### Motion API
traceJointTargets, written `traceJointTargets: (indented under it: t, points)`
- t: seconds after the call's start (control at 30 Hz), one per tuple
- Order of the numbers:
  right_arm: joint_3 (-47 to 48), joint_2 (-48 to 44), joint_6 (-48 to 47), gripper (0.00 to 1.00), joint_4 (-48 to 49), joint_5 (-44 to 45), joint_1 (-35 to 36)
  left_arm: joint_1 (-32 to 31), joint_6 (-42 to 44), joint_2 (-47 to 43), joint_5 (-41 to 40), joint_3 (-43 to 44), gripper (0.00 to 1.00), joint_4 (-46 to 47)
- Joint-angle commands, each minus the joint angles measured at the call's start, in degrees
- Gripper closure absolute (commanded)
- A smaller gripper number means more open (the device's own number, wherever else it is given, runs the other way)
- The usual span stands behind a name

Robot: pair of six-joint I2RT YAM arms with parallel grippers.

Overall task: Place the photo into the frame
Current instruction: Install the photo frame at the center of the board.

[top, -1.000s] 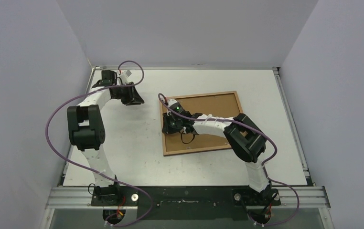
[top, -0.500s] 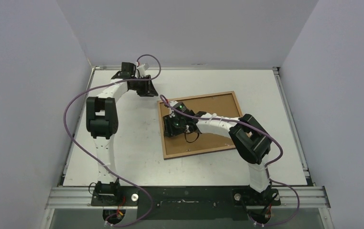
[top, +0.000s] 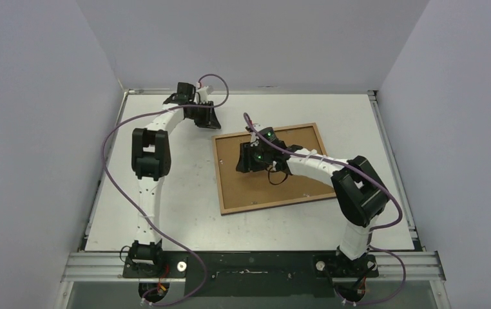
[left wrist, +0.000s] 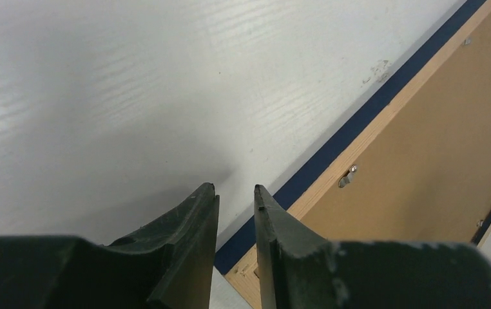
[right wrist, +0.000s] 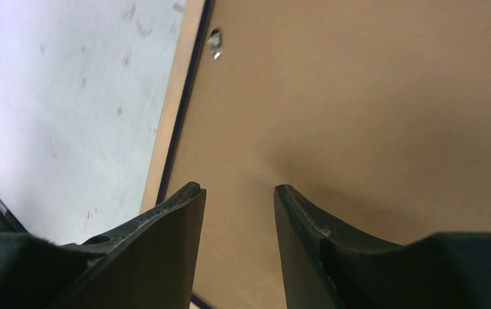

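Note:
The frame [top: 219, 172] lies face down mid-table, its wood-brown rim up and its navy edge [left wrist: 333, 149] showing. A plain brown backing board [top: 256, 190] fills it. The photo is hidden. My left gripper [top: 214, 123] hovers just off the frame's far left corner; in the left wrist view the gripper [left wrist: 234, 188] has a narrow gap and holds nothing. My right gripper [top: 243, 162] is over the board's left part; in the right wrist view it [right wrist: 238, 188] is open and empty, just above the board [right wrist: 359, 96].
Small metal turn clips [left wrist: 346, 177] [right wrist: 215, 45] sit on the frame's inner rim. White walls close in the table on three sides. Purple cables loop off both arms.
My left arm has moved a little right, closer to the frame's far left corner. My right gripper has shifted right and farther across the backing board.

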Motion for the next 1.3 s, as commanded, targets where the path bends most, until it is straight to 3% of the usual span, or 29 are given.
traceJointTargets:
  t: [0.0, 0.17, 0.53, 0.7, 0.77, 0.87, 0.9, 0.93, 0.97, 1.1, 1.2, 1.23, 1.27]
  points:
    - [-0.38, -1.75, 2.74, 0.55, 5.94, -0.47, -2.58, -0.93, 2.28, 1.63, 2.39, 2.25, 0.76, -2.74]
    - [1.35, 1.53, 3.71, 0.5, 9.32, -0.1, -2.7, -0.91, 3.31, -0.41, 4.08, -2.36, 0.81, -2.8]
    - [4.57, 8.21, 4.79, 0.46, 12.07, -4.43, -2.6, -0.62, 3.51, -13.24, 8.05, -24.05, 0.84, 3.19]
    - [5.96, 8.95, 3.09, 0.46, 9.79, -3.9, -2.47, 1.88, 2.99, -13.9, 6.68, -22.14, 0.75, 2.31]
    - [7.39, 7.95, -0.23, 0.44, 7.08, -0.83, -1.86, 3.37, 3.05, -14.44, 6.45, -20.39, 0.73, 1.5]
    - [8.16, 2.65, -9.99, 0.42, 2.21, 12.5, 2.33, 5.68, 4.38, -16.67, 5.75, -17.93, 0.71, -1.12]
    - [7.03, 0.31, -12.65, 0.31, 3.04, 16.02, 3.54, 6.34, 5.47, -17.75, 4.92, -17.07, 0.69, -2.63]
    - [5.54, -1.57, -13.41, 0.05, 4.99, 17.31, 3.74, 6.92, 7.14, -19.24, 3.94, -16.44, 0.67, -4.11]
    - [4.13, -2.92, -11.53, 0.09, 6.75, 16.68, 2.65, 7.41, 9.04, -21.16, 2.8, -16.24, 0.64, -4.94]
    - [3.67, -2.33, 2.07, 0.1, 9.49, 2.09, -6.61, 9.73, 14.07, -30.43, 1.07, -19.79, 0.42, -2.19]
    - [3.79, -3.94, 0.46, 0.1, 7.9, 5.96, -6.94, 10.46, 17.88, -36.05, -0.45, -22.23, 0.36, -1.11]
    - [4.11, -4.47, -0.76, 0.1, 6.85, 8.54, -6.55, 10.51, 18.3, -37.51, -3.1, -22.65, 0.11, -0.81]
    - [4.71, -4.54, 0.65, 0.1, 4.07, 10.89, -7.05, 10.49, 18.48, -39.24, -6.23, -23.3, 0.02, -0.33]
